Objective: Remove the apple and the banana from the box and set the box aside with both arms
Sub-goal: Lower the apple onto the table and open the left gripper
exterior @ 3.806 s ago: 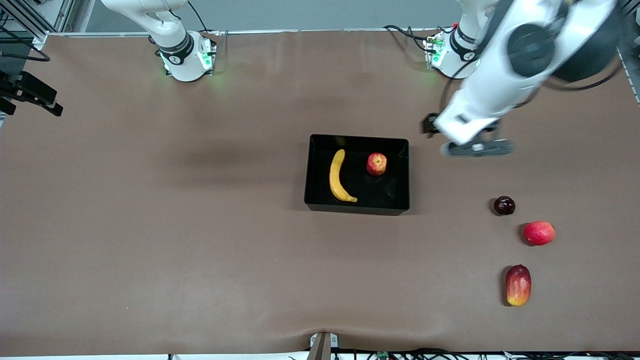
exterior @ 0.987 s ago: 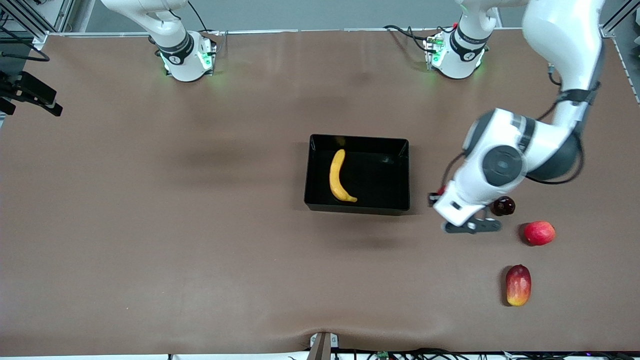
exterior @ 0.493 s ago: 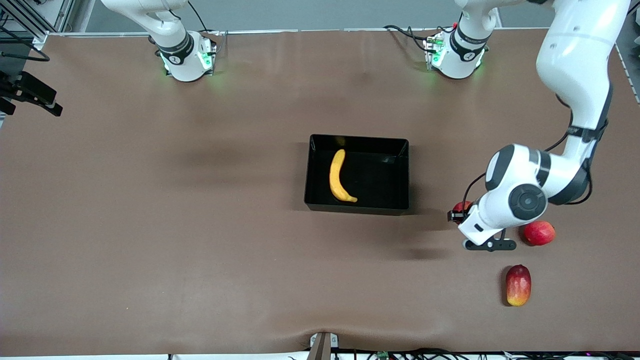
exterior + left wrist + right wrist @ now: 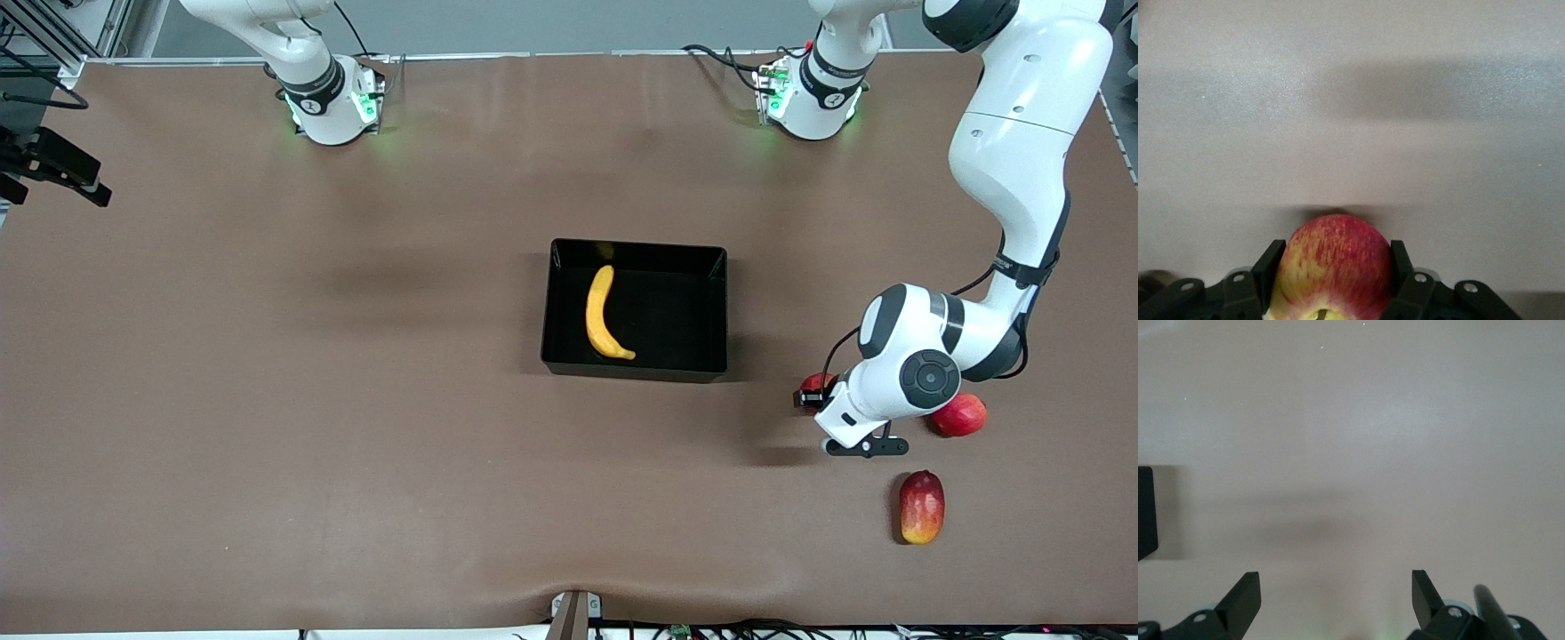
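Broadly, a matte brown tabletop (image 4: 267, 400), smooth, slightly rippled along the edge nearest the front camera, wide bare stretches toward the right arm's end.

Near the middle, a black rectangular box (image 4: 722, 311): shallow straight walls, glossy inside, open top, free room on every side. Inside, along the wall toward the right arm's end, a long curved yellow banana (image 4: 603, 313), lying flat, the rest of the box floor bare.

Toward the left arm's end, the left arm folded down low, white shell with dark joint bands. Left tool (image 4: 1332, 270) low over the tabletop between the box and the loose fruits, black fingers (image 4: 1267, 265) clamped on a small round apple (image 4: 1331, 263), red streaked over yellow, smooth-skinned, its shadow just under it on the tabletop. In the front view only a red sliver of the apple (image 4: 813, 385) beside the wrist; whether touching the surface, not clear.

Just beside the left arm's wrist, a plain red round fruit (image 4: 965, 415), partly covered by it. Nearer the front camera, an oblong red-yellow mango (image 4: 921, 507), well apart from the tabletop edge.

Right arm waiting, only base, lower links and gripper in the front view. Right tool (image 4: 1337, 597) spread wide over bare tabletop, nothing between the fingers, a corner of the box at the edge of the right wrist view.
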You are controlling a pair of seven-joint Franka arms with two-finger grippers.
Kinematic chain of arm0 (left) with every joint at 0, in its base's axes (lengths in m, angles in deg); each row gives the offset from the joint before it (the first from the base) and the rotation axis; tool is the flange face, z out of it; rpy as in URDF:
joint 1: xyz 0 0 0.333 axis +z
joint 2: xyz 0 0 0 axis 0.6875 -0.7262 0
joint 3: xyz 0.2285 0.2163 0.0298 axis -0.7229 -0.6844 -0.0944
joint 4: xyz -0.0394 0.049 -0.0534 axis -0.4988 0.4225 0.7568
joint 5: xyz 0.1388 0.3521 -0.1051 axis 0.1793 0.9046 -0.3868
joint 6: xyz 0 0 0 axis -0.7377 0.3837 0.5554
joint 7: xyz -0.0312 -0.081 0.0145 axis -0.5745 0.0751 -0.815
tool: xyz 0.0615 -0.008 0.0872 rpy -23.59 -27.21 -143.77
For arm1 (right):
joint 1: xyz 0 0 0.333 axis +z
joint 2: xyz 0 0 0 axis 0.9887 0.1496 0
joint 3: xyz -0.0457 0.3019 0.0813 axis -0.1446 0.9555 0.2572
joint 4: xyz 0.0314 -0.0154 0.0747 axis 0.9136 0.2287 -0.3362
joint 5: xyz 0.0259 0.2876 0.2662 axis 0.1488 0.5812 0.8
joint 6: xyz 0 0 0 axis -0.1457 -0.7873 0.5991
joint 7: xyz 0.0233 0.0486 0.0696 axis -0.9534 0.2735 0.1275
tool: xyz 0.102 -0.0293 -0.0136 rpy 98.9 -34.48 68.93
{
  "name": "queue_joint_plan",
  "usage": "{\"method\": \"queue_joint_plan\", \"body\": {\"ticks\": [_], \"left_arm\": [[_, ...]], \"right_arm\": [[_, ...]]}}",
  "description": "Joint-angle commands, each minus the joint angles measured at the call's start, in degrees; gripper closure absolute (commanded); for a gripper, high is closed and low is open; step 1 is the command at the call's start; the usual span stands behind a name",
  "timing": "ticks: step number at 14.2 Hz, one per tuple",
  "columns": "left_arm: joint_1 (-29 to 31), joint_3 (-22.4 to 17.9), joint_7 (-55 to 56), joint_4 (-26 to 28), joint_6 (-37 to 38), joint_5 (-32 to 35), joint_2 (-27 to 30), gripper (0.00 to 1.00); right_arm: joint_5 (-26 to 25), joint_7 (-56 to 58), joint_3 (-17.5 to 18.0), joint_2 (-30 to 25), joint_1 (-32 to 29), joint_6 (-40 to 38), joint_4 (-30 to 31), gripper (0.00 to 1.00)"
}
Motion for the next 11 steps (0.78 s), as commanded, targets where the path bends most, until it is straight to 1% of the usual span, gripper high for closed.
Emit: {"method": "queue_joint_plan", "body": {"ticks": [1, 3, 5, 9, 11], "left_arm": [[0.56, -0.32, 0.01, 0.65, -0.93, 2.26, 0.25, 0.0], [0.04, -0.32, 0.36, 0.65, -0.05, 2.26, 2.35, 0.0], [-0.23, 0.47, 0.71, 0.47, 4.41, 2.0, 5.87, 0.0], [-0.41, 6.08, 1.07, 0.38, 14.08, 1.38, 13.42, 0.0], [-0.41, 10.9, 4.91, 0.38, 16.82, 1.29, 15.02, 0.0]], "right_arm": [[0.78, -0.08, -0.02, 0.32, -0.22, -0.35, -0.84, 0.0], [0.77, -0.08, 0.07, 0.41, -0.22, -0.35, -0.84, 0.0], [0.77, -0.08, -0.02, 0.32, -0.31, -0.35, -0.84, 0.0], [0.77, -0.08, 0.07, 0.41, -0.4, -0.26, -0.84, 0.0], [0.77, 0.01, 0.07, 0.67, -0.31, -0.35, -0.84, 0.0]]}}
